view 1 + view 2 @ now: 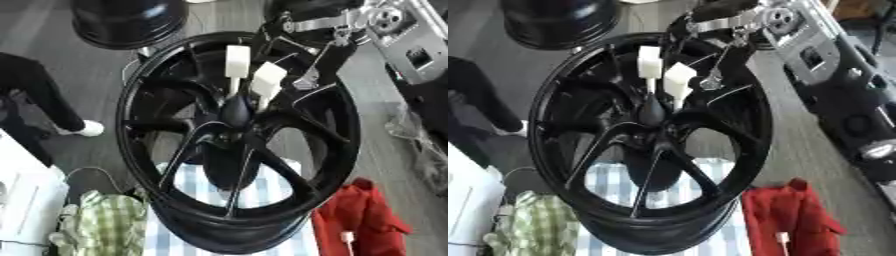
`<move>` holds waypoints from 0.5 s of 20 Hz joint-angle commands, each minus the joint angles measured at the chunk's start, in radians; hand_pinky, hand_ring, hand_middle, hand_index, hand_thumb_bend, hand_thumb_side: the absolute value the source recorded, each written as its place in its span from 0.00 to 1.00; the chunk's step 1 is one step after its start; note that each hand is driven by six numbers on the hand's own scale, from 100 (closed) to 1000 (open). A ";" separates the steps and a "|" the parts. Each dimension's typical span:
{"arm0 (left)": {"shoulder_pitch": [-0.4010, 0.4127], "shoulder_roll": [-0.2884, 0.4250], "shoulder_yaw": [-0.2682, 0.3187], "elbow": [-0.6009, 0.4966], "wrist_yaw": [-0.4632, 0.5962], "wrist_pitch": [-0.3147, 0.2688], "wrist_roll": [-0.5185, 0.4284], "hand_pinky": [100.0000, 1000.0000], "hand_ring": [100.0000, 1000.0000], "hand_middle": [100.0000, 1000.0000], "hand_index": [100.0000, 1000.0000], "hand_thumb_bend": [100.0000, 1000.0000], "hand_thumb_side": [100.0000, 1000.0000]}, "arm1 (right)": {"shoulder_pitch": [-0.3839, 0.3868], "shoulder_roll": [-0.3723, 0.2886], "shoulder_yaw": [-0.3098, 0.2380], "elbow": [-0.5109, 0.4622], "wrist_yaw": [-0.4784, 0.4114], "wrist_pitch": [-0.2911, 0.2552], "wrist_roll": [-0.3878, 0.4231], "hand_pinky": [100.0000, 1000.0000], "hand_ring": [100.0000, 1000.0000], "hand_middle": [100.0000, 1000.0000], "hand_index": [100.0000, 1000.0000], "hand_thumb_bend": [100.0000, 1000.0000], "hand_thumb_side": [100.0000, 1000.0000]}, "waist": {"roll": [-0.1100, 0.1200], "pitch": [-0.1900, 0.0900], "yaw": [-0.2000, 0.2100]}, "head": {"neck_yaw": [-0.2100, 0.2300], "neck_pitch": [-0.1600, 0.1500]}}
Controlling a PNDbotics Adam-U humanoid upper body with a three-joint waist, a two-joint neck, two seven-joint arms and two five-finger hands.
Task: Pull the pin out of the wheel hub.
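Our right hand (262, 82) reaches from above, dark fingertips open near the pin (236, 111) at the wheel hub (229, 125); pin axis points out toward us

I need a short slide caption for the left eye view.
Right hand reaches from above toward two white-handled pins at the black wheel hub.

We see our right hand (262, 80): black links, silver brackets and screws, thin rods.
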 commanded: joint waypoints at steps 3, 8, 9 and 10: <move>-0.008 0.015 0.003 -0.008 -0.003 0.002 -0.003 0.68 0.65 0.62 0.72 0.22 0.69 | -0.030 -0.041 0.010 0.013 0.014 -0.058 0.033 0.89 0.81 0.82 0.82 0.17 0.00 | 0.000 -0.009 0.001 | -0.004 -0.002; -0.009 0.015 0.003 -0.007 -0.004 0.003 -0.004 0.68 0.65 0.62 0.72 0.22 0.69 | -0.028 -0.045 0.017 0.025 0.022 -0.069 0.033 0.89 0.80 0.81 0.82 0.16 0.00 | 0.000 -0.007 0.001 | -0.005 -0.002; -0.009 0.015 0.003 -0.007 -0.004 0.003 -0.004 0.68 0.65 0.62 0.72 0.22 0.69 | -0.027 -0.046 0.018 0.028 0.023 -0.071 0.033 0.89 0.80 0.81 0.82 0.16 0.00 | 0.000 -0.007 0.001 | -0.005 -0.002; -0.009 0.015 0.003 -0.007 -0.004 0.003 -0.004 0.68 0.65 0.62 0.72 0.22 0.69 | -0.026 -0.046 0.020 0.030 0.025 -0.072 0.033 0.89 0.80 0.81 0.81 0.16 0.00 | 0.000 -0.006 0.002 | -0.004 -0.002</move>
